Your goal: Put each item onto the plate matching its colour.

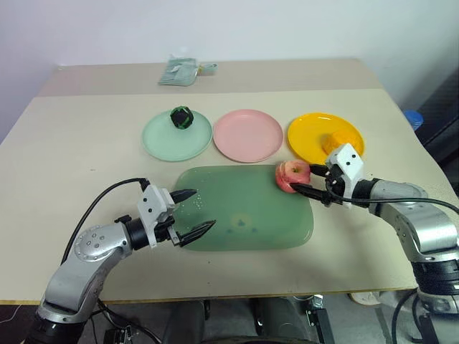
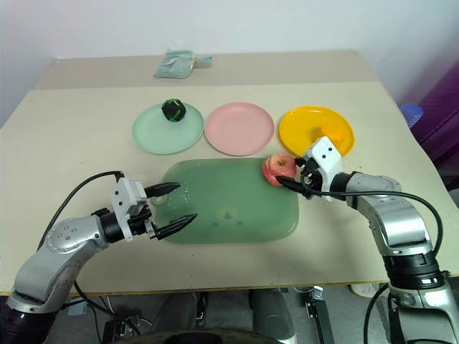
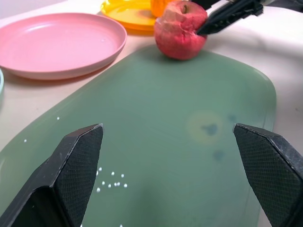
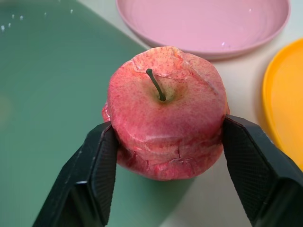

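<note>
The pink-red apple [image 4: 165, 113] stands upright at the far right corner of the green tray [image 1: 244, 215], and my right gripper [image 1: 301, 178] is shut on it, one finger [image 4: 94, 170] pressed against each side. Behind the tray lie three plates in a row. The mint green plate [image 1: 161, 140] holds the dark green-black ball [image 1: 181, 117]. The pink plate [image 1: 248, 135] is bare. On the yellow plate [image 1: 312, 132] sits the orange puck [image 1: 343, 137], partly hidden by my right wrist. My left gripper [image 1: 204, 208] is open over the tray's left edge, holding nothing.
A pale green packet [image 1: 179, 72] lies at the table's far edge. Tiny white specks dot the tray near my left gripper. A blue object [image 1: 412, 118] sits just past the table's right edge. Bare tabletop surrounds the tray on the left and front.
</note>
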{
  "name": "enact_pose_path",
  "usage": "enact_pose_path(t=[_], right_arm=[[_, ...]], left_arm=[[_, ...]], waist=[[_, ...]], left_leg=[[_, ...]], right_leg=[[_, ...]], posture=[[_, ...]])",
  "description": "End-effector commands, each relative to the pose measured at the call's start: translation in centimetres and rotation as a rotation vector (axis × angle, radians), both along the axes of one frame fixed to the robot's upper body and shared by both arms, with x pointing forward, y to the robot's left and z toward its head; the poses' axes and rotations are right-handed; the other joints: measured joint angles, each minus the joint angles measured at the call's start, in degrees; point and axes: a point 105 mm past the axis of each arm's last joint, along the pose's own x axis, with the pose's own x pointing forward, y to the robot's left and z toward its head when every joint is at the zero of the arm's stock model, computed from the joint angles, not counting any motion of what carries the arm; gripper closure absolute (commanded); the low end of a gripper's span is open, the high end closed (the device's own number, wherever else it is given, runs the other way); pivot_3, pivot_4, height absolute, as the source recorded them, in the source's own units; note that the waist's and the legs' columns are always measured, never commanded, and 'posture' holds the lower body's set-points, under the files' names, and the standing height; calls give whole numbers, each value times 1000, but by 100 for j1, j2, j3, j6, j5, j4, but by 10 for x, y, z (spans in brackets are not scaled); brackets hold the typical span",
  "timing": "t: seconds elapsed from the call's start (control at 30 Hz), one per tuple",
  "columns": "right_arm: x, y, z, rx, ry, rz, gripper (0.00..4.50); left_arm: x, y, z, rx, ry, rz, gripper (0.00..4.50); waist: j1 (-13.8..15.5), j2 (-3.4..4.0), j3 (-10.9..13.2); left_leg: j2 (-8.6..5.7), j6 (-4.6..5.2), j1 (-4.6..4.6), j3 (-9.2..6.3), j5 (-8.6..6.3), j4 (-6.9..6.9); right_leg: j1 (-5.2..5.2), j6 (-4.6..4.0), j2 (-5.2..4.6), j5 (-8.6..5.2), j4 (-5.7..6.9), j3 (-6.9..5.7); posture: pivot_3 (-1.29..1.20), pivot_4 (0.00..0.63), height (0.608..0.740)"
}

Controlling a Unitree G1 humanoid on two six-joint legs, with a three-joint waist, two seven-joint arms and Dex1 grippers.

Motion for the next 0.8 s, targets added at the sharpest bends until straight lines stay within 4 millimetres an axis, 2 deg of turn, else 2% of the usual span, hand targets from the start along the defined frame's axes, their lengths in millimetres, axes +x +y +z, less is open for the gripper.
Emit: enact_pose_path(t=[0.03,0.2,0.3,0.37,0.43,0.5,0.63,0.7,0.8], right_arm=[[8,25,33,79,-128,45,1868],[39,63,56,169,-191,15,1868],[78,74,53,164,-169,-139,1868],[93,76,49,145,-157,-190,1868],[102,80,49,148,-164,-191,821],[102,83,54,157,-197,-154,55],[89,78,69,182,-281,-51,55],[76,57,68,164,-308,-11,55],[51,22,60,139,-289,38,55]], left_arm=[[-2,3,4,0,-24,19,0],[-3,7,3,-7,-24,60,0],[-3,8,3,-12,-25,84,0],[-4,9,2,-10,-26,100,0],[-4,14,4,-10,-36,132,0],[-4,17,5,-14,-45,166,0],[-4,20,7,-38,-58,231,0],[-5,29,6,-36,-65,284,0],[-1,53,5,-10,-83,396,0]], waist=[[-25,0,0],[-99,3,2],[-135,2,1],[-122,2,1],[-111,2,1],[-116,3,1],[-149,4,2],[-130,3,1],[-50,1,0]], left_leg=[[0,0,0,1,0,0],[4,-1,-3,-2,0,-1],[0,-1,-6,-3,1,-2],[-2,-3,-8,-1,1,-1],[-4,-3,-22,-6,1,-2],[-6,-3,-38,-2,2,-4],[-4,-3,-44,5,2,-6],[-3,-3,-43,4,2,-6],[-3,-2,-41,-4,1,-6]], right_leg=[[-1,0,0,0,0,0],[-10,-1,3,0,8,0],[-9,-1,-4,0,7,-1],[-13,-1,-7,1,7,-1],[-25,-1,-9,1,6,-5],[-44,0,-14,1,6,-4],[-55,0,-13,1,7,0],[-54,0,-13,1,8,0],[-42,0,-14,1,1,-6]], posture=[[0,150,740],[0,150,740],[0,150,740],[0,150,740],[0,150,740],[0,150,740],[0,150,740],[0,150,740],[0,150,740]])
